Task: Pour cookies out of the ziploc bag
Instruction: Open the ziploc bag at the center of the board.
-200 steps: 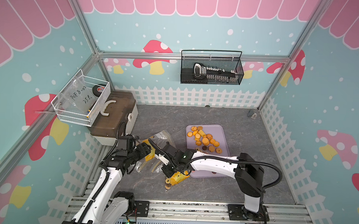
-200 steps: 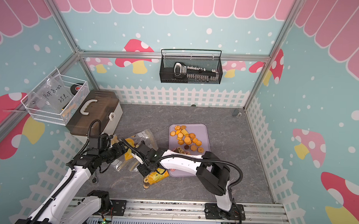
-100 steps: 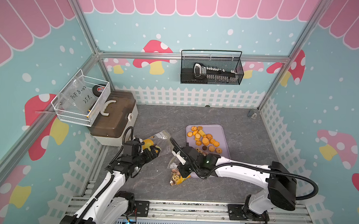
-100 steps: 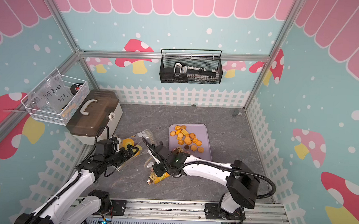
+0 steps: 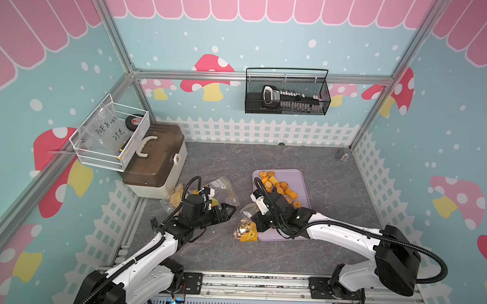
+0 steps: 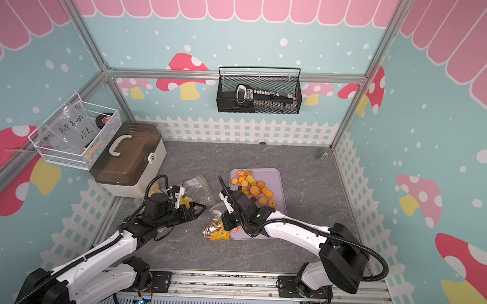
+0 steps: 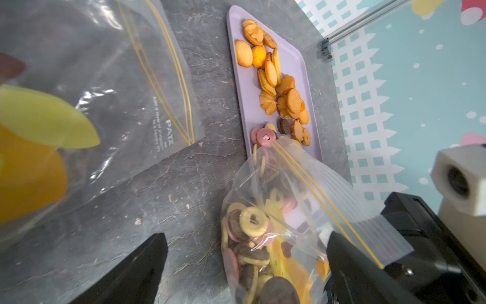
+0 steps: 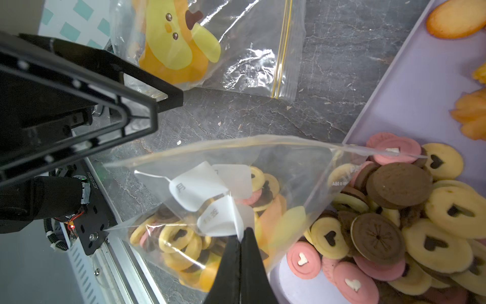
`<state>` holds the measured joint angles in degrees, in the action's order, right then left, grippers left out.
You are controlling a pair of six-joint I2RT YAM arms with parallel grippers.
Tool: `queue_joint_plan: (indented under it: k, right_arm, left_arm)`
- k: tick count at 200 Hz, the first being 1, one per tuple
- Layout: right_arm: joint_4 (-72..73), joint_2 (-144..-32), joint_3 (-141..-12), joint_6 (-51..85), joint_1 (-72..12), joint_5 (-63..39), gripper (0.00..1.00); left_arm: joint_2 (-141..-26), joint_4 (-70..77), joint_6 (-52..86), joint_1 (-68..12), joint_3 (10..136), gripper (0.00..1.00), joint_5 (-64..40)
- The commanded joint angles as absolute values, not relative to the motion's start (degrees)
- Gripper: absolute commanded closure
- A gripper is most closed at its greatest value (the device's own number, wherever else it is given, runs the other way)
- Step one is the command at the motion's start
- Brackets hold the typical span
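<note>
spare ziploc bag (image 5: 224, 185), duck-print packet (image 8: 171, 52) inside – flat on table (image 5: 218, 250)
left gripper (image 5: 230, 211) – fingers wide apart, empty, just beside cookie ziploc bag (image 8: 289, 168)
cookie ziploc bag – mouth held up by lilac tray's edge; right gripper (image 8: 240, 237) fingers together, clamped on its film
cookies (image 8: 399, 184) – some in bag, rest on tray

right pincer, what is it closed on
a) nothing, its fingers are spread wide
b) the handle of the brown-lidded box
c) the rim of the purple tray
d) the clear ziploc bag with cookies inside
d: in the right wrist view the right pincer has its fingers pressed together on the clear plastic of the ziploc bag, with cookies showing inside it.
</note>
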<state>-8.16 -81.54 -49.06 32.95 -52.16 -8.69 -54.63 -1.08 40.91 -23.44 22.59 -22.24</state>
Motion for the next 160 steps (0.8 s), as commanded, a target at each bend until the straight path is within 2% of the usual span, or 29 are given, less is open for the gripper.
queue_joint_plan:
  k: [1,35,52,75,108,135,160]
  right_arm:
    - [-5.54,-79.64,-47.3,34.43,-51.02,-10.91,1.0]
    - [-5.09,-79.26,-46.51,35.06,-50.06,-11.14,1.0]
    - [-4.43,-79.42,-46.33,35.5,-49.26,-11.97,1.0]
    - [-4.03,-79.11,-45.85,35.57,-48.63,-12.71,1.0]
    - [-2.82,-78.44,-44.49,36.36,-47.22,-14.14,1.0]
    - [-2.04,-78.53,-44.1,36.69,-46.67,-14.84,1.0]
    - [-1.36,-78.52,-44.02,37.09,-46.19,-15.54,1.0]
  left_arm:
    - [-55.52,7.65,38.3,-25.35,20.41,0.0,-21.17]
    - [-57.48,17.8,36.92,-25.58,16.66,0.08,-22.21]
    - [-57.01,22.2,35.38,-25.68,14.42,0.06,-23.38]
    - [-54.75,18.31,30.24,-25.67,14.87,0.03,-22.84]
    - [-56.31,17.4,26.66,-25.66,16.65,0.05,-26.5]
    - [-61.91,19.41,26.64,-25.8,18.02,0.14,-31.21]
    - [-65.89,19.55,25.65,-26.75,19.66,0.14,-32.34]
